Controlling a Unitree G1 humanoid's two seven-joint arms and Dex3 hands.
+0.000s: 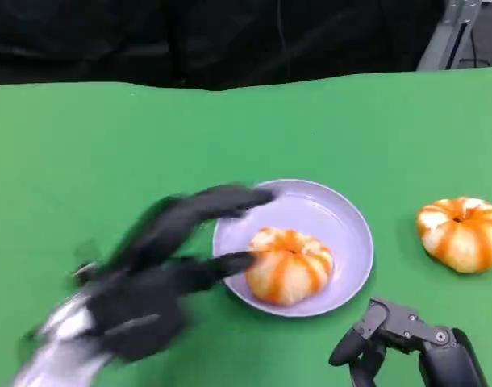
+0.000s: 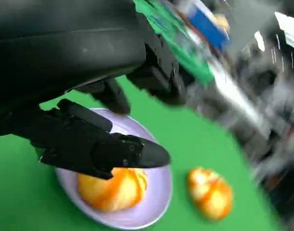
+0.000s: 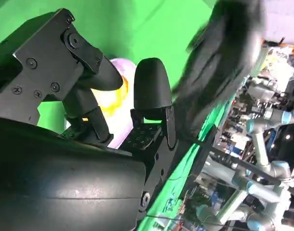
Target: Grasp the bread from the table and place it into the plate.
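A round orange-striped bread [image 1: 289, 264] lies in the lilac plate [image 1: 343, 201] at the table's middle. My left hand [image 1: 157, 274] is blurred, just left of the plate, its fingers spread and holding nothing; one fingertip is close to the bread's left side, another reaches over the plate's rim. The left wrist view looks past my fingers [image 2: 103, 149] down at this bread [image 2: 113, 190] in the plate [image 2: 159, 192]. A second, similar bread [image 1: 462, 232] sits on the green table to the right. My right hand [image 1: 407, 343] rests low at the front right, empty.
The green table [image 1: 85, 161] spreads wide on the left and behind the plate. Its far edge meets a dark backdrop. In the left wrist view the second bread [image 2: 209, 192] lies beside the plate. The right wrist view shows my blurred left hand [image 3: 219, 62] and lab equipment beyond the table.
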